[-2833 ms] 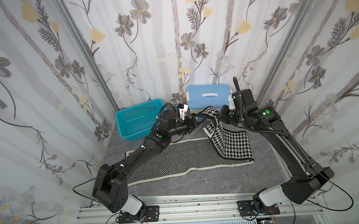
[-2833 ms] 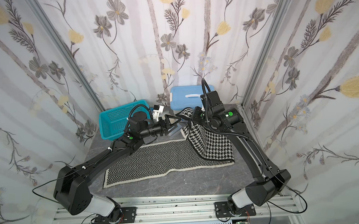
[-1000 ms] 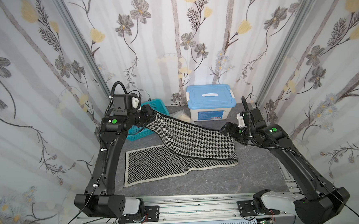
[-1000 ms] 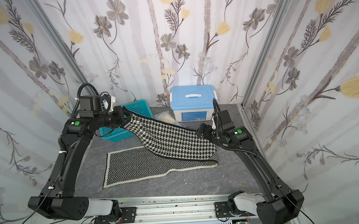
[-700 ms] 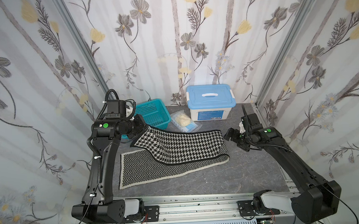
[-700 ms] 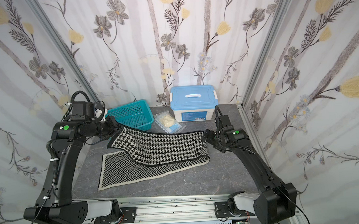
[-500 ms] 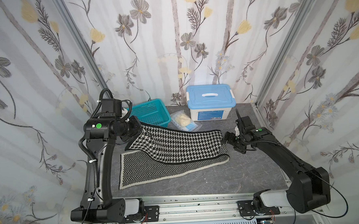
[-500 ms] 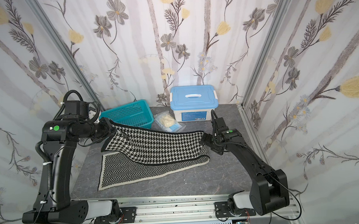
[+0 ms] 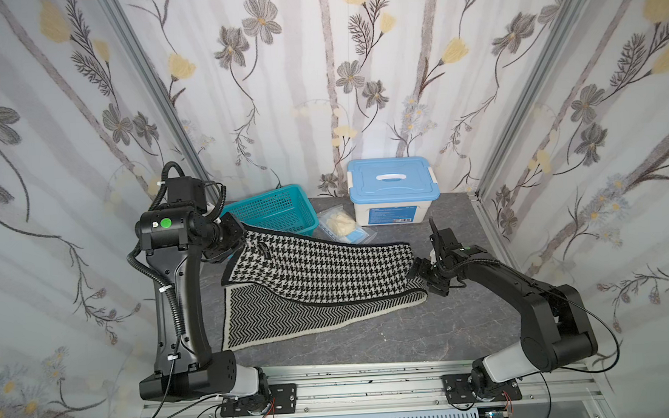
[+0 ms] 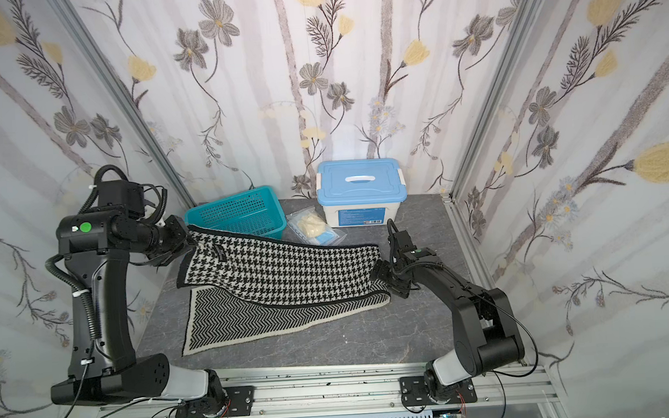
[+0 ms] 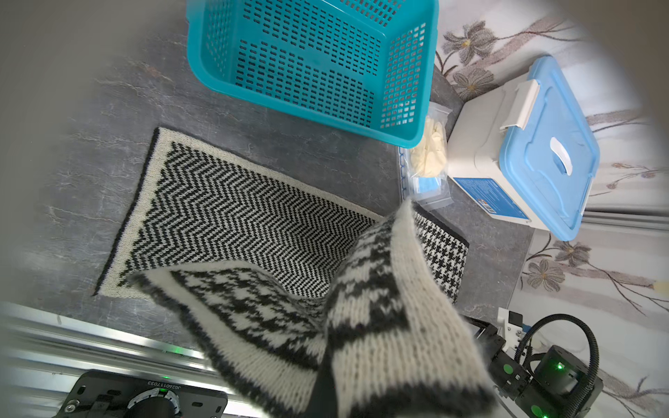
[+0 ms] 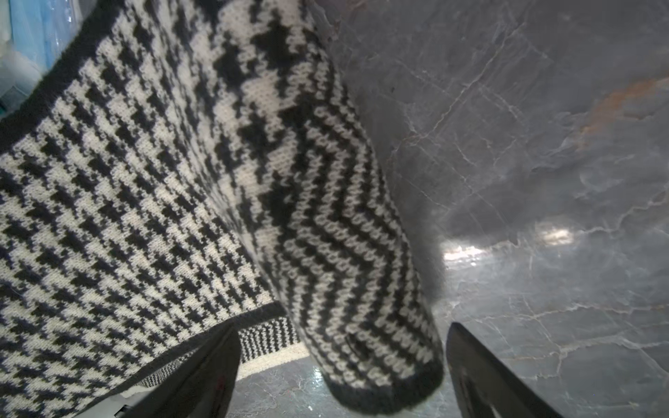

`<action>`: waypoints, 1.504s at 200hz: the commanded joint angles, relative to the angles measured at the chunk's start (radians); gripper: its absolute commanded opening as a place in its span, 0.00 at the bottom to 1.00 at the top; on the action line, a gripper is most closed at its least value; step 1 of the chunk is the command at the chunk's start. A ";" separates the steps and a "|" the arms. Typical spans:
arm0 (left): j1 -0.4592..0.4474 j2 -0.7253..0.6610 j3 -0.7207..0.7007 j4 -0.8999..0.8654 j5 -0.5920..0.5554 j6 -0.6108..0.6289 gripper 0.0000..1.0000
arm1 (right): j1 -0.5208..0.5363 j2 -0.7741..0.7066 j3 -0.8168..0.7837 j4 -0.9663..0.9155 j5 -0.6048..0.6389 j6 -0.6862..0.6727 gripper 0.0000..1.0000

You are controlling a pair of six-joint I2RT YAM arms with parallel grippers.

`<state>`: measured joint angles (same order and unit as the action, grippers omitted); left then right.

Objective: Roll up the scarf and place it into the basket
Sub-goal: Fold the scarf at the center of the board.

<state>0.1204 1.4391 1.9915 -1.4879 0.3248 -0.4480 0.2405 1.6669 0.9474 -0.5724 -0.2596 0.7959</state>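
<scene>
The left pincer (image 9: 239,238) was clenched on a houndstooth corner of the scarf (image 9: 320,273), held raised just beside the basket (image 9: 286,222). The scarf lay doubled over on the surface (image 9: 371,341) (herringbone half underneath). The right pincer (image 12: 342,327) stood released, its fingers (image 12: 217,362) straddling the fold.
</scene>
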 commanded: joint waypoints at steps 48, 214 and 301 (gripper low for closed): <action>0.080 0.021 0.083 -0.109 0.011 0.075 0.00 | -0.015 0.127 0.094 0.100 0.011 0.031 0.87; 0.115 -0.033 -0.039 -0.086 0.009 0.054 0.00 | 0.043 0.311 0.167 0.161 -0.049 0.016 0.11; 0.094 -0.005 -0.104 0.008 0.104 0.018 0.00 | -0.180 0.042 0.143 0.032 0.095 -0.070 0.00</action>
<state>0.2295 1.4246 1.9087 -1.5356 0.3862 -0.4145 0.1123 1.7630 1.1042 -0.5076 -0.2199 0.7586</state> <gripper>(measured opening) 0.052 0.049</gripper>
